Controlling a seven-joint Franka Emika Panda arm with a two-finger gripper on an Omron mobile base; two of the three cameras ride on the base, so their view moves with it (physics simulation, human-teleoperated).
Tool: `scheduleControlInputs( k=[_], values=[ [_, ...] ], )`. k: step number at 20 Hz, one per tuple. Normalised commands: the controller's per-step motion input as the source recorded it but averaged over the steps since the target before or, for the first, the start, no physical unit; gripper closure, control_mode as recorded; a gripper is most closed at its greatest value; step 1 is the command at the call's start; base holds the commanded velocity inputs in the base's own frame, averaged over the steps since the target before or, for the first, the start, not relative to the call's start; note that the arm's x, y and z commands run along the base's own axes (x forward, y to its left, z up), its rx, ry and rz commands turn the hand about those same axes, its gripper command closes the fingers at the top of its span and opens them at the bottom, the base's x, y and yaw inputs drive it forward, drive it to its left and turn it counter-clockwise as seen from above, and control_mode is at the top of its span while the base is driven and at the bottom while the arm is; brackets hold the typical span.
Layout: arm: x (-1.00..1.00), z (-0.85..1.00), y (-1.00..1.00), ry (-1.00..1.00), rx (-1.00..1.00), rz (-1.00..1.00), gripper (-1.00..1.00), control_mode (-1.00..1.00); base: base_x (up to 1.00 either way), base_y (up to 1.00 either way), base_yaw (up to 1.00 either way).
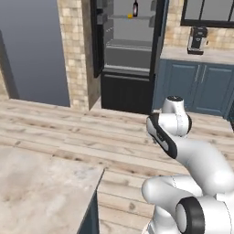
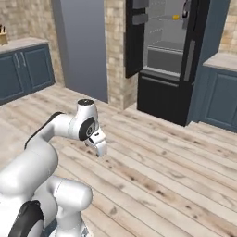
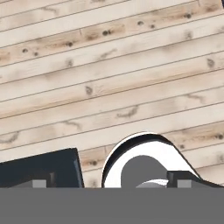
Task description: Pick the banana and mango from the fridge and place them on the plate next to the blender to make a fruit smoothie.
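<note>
The gripper [image 2: 100, 148] hung low in front of the robot's folded arm, pointed down at the wooden floor [image 2: 176, 166]; it carried nothing that could be seen, and its fingers were spread, for though in the right base view they were a small pale lump, the hand view gave two tips set wide apart at its bottom edge, with planks, a dark cabinet corner and the robot's white base in sight; ahead of it there was open floor, with no fruit or plate near.

Further out, well apart from the arm, stood the fridge [image 1: 125, 91] with its door [image 1: 97, 41] swung open, the pale interior and grey shelves exposed; on an upper shelf sat a small yellow-orange spot [image 1: 130, 16], probably the mango, though it was too small to be sure; beside it stood a dark bottle [image 1: 135, 7]; the banana I could not pick out. To the right of the fridge ran blue cabinets [image 1: 201, 87] with a counter, and on it a dark and silver appliance [image 1: 197, 40]; near the base, at lower left, lay the corner of a pale stone counter [image 1: 41, 187].

By my judgement the task was at its very start: the fridge was open but the approach was not yet made; the next move called for driving the base close to the fridge, then raising the folded arm to the upper shelf with fingers parted for the first fruit.
</note>
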Motion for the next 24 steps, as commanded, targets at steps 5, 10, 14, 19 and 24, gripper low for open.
scheduleControlInputs(
  k=[5,10,14,19,24],
  values=[
    [0.0,0.0,0.0,0.0,0.0,0.0,-1.0,1.0,1.0,-0.33,-0.16],
    [0.0,0.0,0.0,0.0,0.0,0.0,-1.0,1.0,1.0,0.0,-0.09],
    [0.0,0.0,0.0,0.0,0.0,0.0,-1.0,1.0,1.0,0.0,-0.09],
    [0.0,0.0,0.0,0.0,0.0,0.0,-1.0,1.0,1.0,0.04,-0.03],
    [0.0,0.0,0.0,0.0,0.0,0.0,-1.0,1.0,1.0,0.18,-0.01]
  ],
)
